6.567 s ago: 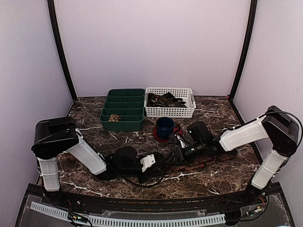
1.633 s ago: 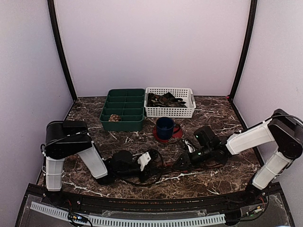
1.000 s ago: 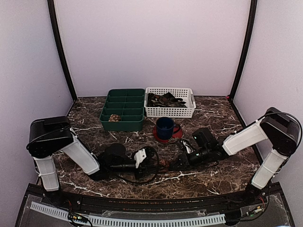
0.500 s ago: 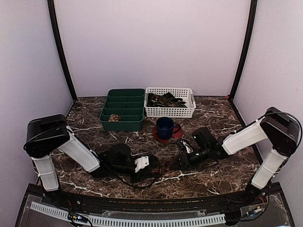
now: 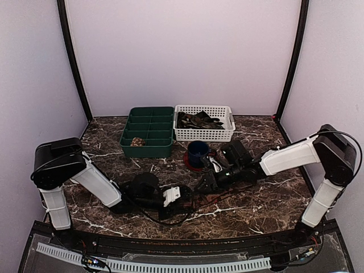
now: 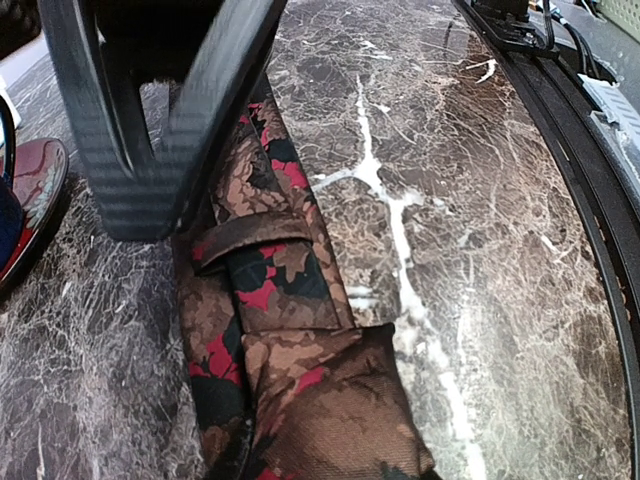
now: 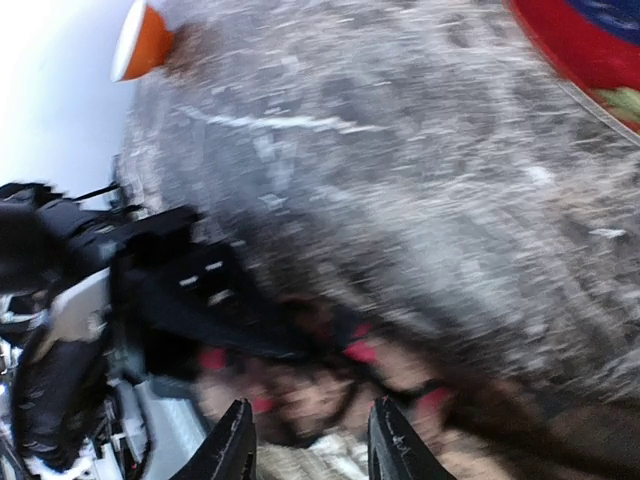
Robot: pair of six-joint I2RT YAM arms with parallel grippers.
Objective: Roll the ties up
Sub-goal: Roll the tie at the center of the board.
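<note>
A brown, red and black patterned tie [image 6: 280,300] lies on the marble table, its folded end close under my left wrist camera. It shows as a thin strip in the top view [image 5: 220,197]. My left gripper [image 5: 181,198] sits at that end and seems shut on it, though its fingers are hidden. My right gripper [image 5: 203,186] is open just above the tie [image 7: 330,385], with its black fingers [image 6: 140,170] clear of the fabric. A rolled tie [image 5: 136,141] sits in the green tray [image 5: 149,149]. More ties [image 5: 198,120] lie in the white basket [image 5: 205,135].
A blue mug [image 5: 198,152] stands on a red coaster [image 5: 211,160] just behind the right gripper. The table's black front rail [image 6: 590,200] runs close beside the tie. Black cables loop near the left gripper.
My right gripper has moved a little toward the mug. The left wrist has turned a little while staying at the tie's end.
</note>
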